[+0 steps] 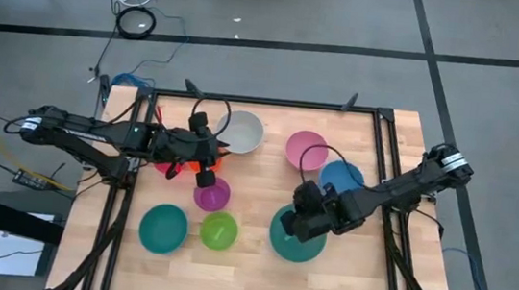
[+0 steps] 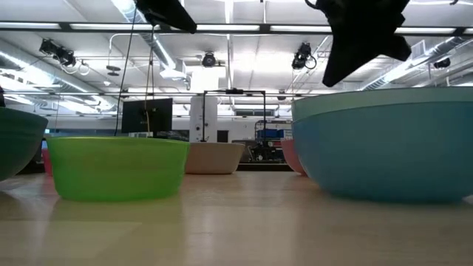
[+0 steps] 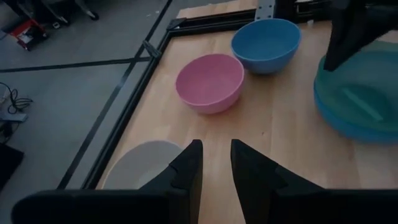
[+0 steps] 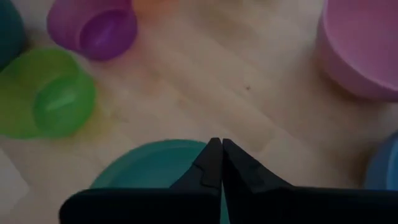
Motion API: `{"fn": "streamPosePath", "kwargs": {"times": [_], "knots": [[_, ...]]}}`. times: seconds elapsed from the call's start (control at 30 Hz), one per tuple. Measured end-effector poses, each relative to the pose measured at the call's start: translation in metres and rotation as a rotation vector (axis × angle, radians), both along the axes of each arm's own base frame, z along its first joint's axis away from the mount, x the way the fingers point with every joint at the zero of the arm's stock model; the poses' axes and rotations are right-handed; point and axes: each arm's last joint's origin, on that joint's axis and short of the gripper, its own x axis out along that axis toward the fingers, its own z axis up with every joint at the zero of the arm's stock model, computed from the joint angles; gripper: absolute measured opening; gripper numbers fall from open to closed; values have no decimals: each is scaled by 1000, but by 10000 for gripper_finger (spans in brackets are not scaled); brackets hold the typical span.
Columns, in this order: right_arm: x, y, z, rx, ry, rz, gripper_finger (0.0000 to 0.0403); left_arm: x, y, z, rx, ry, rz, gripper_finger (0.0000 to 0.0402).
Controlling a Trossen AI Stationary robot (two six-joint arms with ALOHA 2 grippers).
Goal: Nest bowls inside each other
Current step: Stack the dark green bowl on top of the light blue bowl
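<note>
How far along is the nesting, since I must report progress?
Barely started. Done: at most the large teal bowl seems to sit in another. In hand: nothing; left gripper open, right gripper shut, empty. Left: pink bowl, blue bowl, purple bowl, green bowl sit apart.

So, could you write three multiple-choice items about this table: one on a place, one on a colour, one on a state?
1. The right gripper hangs over which bowl?
A. the purple bowl
B. the large teal bowl
C. the lime bowl

2. What colour is the bowl beside the pink bowl, nearer the table's right edge?
A. orange
B. white
C. blue

3. How are the right gripper's fingers?
A. shut, holding nothing
B. wide open
C. shut on a white bowl

Key:
1 B: the right wrist view shows teal under the fingertips.
2 C: the high view shows the blue bowl there.
3 A: the fingers meet with nothing between them.
</note>
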Motion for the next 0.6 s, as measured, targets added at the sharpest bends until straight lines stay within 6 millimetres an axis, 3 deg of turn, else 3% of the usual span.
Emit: {"fn": "streamPosePath", "kwargs": {"times": [0.37, 0.6], "knots": [[10, 8, -25, 39, 79, 26, 0, -1, 0, -1, -13, 10, 8, 92], [10, 7, -19, -24, 14, 14, 0, -1, 0, -2, -19, 20, 12, 92]]}}
